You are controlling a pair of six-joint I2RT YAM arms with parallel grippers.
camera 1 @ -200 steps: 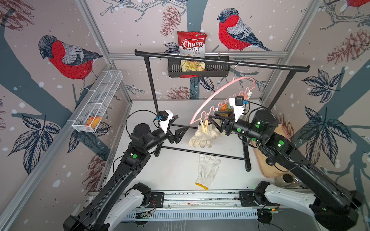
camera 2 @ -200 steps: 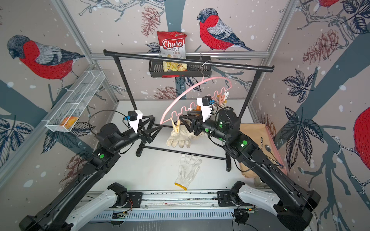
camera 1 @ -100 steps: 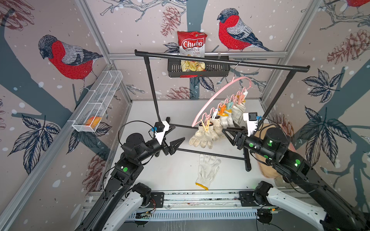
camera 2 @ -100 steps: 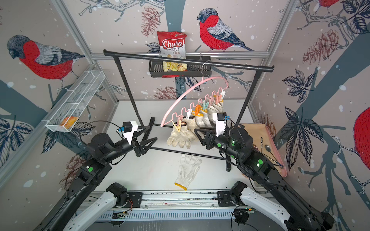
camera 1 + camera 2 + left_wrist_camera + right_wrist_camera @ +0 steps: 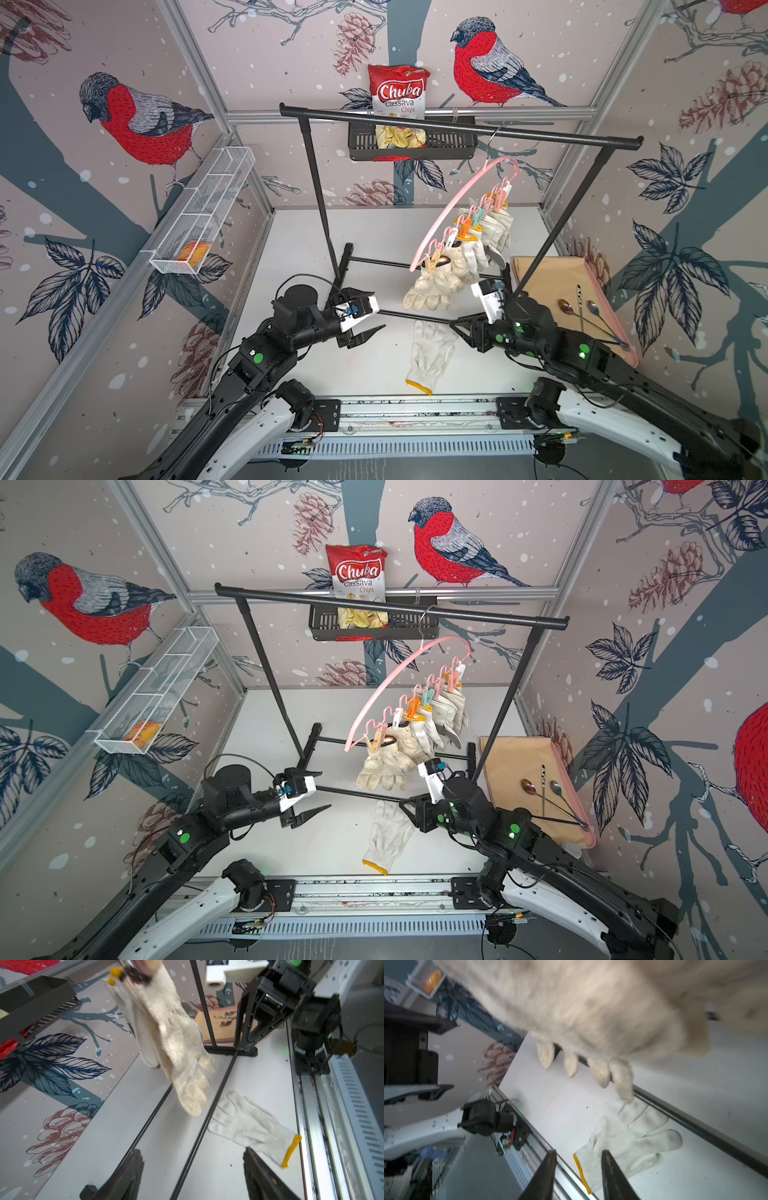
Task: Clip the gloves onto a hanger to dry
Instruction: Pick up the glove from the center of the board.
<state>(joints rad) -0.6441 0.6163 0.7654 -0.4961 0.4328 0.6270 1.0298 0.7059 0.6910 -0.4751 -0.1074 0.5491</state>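
place: robot test cell | cues: aluminium frame [image 5: 191, 54], bird-print wall panels [image 5: 257, 50]

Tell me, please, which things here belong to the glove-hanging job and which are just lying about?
Belong to the job:
pink hanger
clipped gloves hanging from its pegs
loose glove on the table

Just lying about:
chips bag
black basket
wire basket
spoons
brown sheet
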